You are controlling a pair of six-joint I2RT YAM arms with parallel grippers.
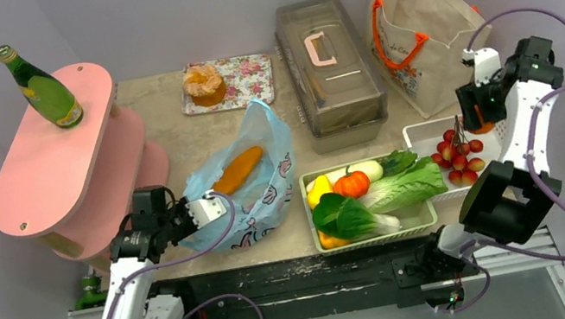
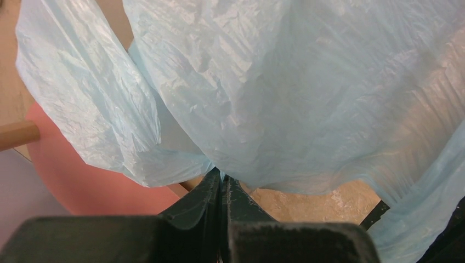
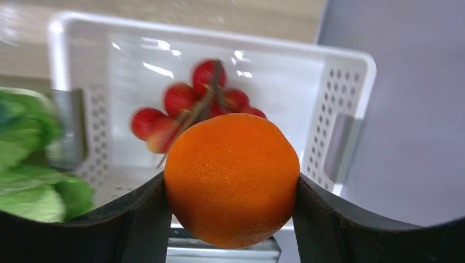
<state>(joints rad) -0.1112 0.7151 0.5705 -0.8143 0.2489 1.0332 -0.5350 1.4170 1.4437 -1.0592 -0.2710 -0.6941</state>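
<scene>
My right gripper (image 3: 231, 189) is shut on an orange (image 3: 232, 178) and holds it above the white basket (image 3: 345, 98), where a bunch of red cherries (image 3: 192, 104) lies. From above, the orange (image 1: 481, 125) shows just under the right gripper (image 1: 480, 118) at the basket's (image 1: 423, 133) far right. My left gripper (image 2: 224, 183) is shut on the rim of the light blue plastic bag (image 2: 285, 87). In the top view the left gripper (image 1: 205, 211) pinches the bag's (image 1: 265, 182) near left edge; an orange carrot-like thing (image 1: 238, 169) lies inside.
A green tray (image 1: 426, 220) of vegetables sits between the bag and the basket. A pink tiered shelf (image 1: 60, 159) with a green bottle (image 1: 43, 88) stands at the left. A clear lidded box (image 1: 328, 64), a canvas tote (image 1: 423, 34) and a floral mat (image 1: 247, 78) with a pastry stand behind.
</scene>
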